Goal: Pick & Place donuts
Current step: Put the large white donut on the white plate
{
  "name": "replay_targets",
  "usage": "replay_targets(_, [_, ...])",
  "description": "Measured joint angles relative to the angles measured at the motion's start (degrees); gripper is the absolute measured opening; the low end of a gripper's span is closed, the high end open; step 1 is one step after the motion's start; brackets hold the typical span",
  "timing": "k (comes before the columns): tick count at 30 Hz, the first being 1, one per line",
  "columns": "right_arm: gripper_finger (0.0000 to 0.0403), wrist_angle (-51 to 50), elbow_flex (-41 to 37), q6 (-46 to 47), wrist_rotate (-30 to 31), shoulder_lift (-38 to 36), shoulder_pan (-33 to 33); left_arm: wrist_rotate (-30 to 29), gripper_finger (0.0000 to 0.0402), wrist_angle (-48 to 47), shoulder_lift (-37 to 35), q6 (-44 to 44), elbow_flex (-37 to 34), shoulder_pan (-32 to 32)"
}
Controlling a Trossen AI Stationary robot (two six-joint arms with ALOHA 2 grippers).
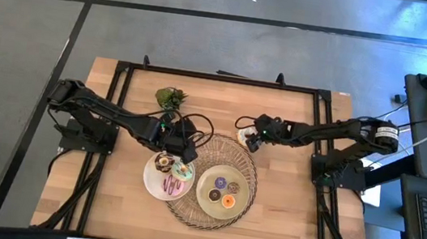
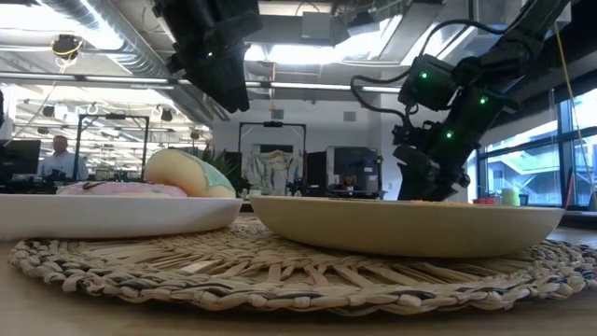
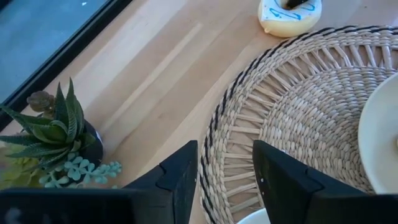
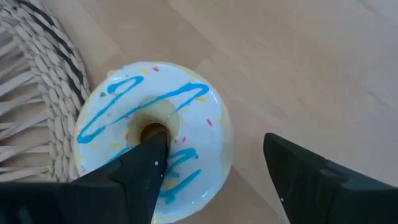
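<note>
Where the overhead camera looks straight down, a round woven mat (image 1: 214,181) lies on the wooden table (image 1: 295,117) and carries a white plate (image 1: 155,182) and a pale-green plate (image 1: 206,190); the white plate holds a pink donut (image 1: 169,185), a brown donut (image 1: 163,161) and a mint green donut (image 1: 182,170), while the pale-green one holds a purple donut (image 1: 220,183), two dark donuts (image 1: 234,187) and an orange donut (image 1: 229,201). From that height the left gripper (image 1: 186,147) hangs over the white plate's far edge, near a small plant (image 1: 170,96), and the right gripper (image 1: 253,139) reaches down at the mat's far rim. At table level, the mint green donut (image 2: 187,175) leans on the white plate (image 2: 112,213) beside the pale-green plate (image 2: 410,224), with both arms above. Through the left wrist camera, the left gripper (image 3: 225,177) is parted and empty over the mat (image 3: 298,118), the plant (image 3: 56,134) nearby and a white donut with blue icing lines (image 3: 290,12) on the wood beyond. Through the right wrist camera, the right gripper (image 4: 214,177) is spread wide around that white donut (image 4: 155,155), one finger (image 4: 146,165) dipping into its hole, the other outside, not yet closed.
</note>
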Motion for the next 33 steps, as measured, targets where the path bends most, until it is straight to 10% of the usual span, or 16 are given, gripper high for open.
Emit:
replay_targets(19, [0.0027, 3.72, -0.09, -7.33, 0.0, 0.13, 0.78, -1.58, 0.015, 3.06, 0.0, -0.25, 0.0, 0.0])
replay_targets(33, [0.0024, 3.35, 14.04, -20.2, 9.82, -2.48, 15.71, 6.0, 0.0144, 22.1, 1.73, 5.83, 0.04, 3.04])
